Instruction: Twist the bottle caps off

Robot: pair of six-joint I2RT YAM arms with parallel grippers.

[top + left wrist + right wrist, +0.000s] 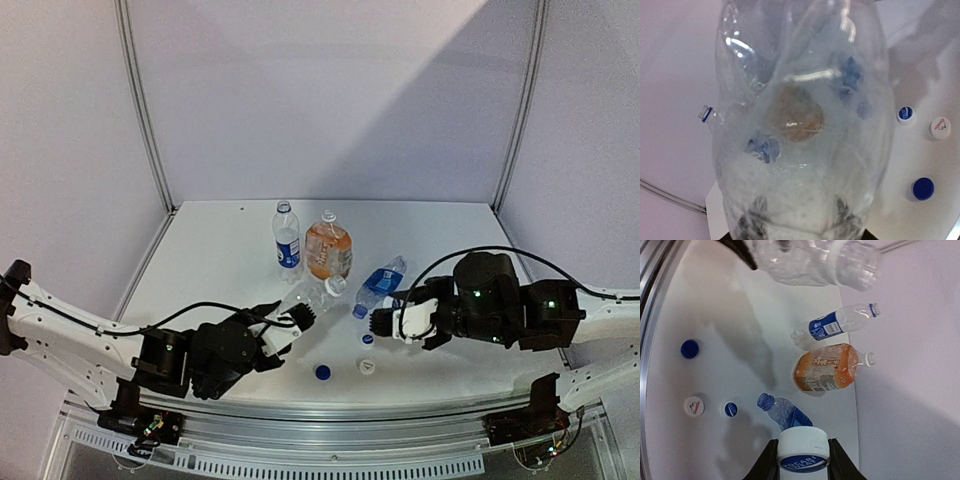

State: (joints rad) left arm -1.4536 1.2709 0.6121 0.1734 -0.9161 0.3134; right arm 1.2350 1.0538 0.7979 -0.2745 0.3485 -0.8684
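- At lower centre of the right wrist view: right claw clamped on a white Pocari Sweat cap, which is held free of any bottle.
- Lower centre-left of the top view: left claw clamped around the plain clear bottle. The bottle is held tilted above the table, neck end toward the upper right. Its mouth looks bare.
- Centre-right of the top view: blue bottle lying on its side with its blue neck open, just beside the right claw.
- Upper centre of the top view: blue-labelled bottle and orange-labelled bottle, upright and side by side. Their tops are too small to tell capped from bare.
- Lower centre of the top view, loose on the table: blue cap, white cap with a red mark and blue-and-white cap, near one another.
- Progress, as a judgement: four caps are off their bottles, three lying loose and one gripped, so the unscrewing looks complete or very nearly so. Remaining: set down the gripped cap, put down the lifted bottle, and confirm the two upright tops are bare.
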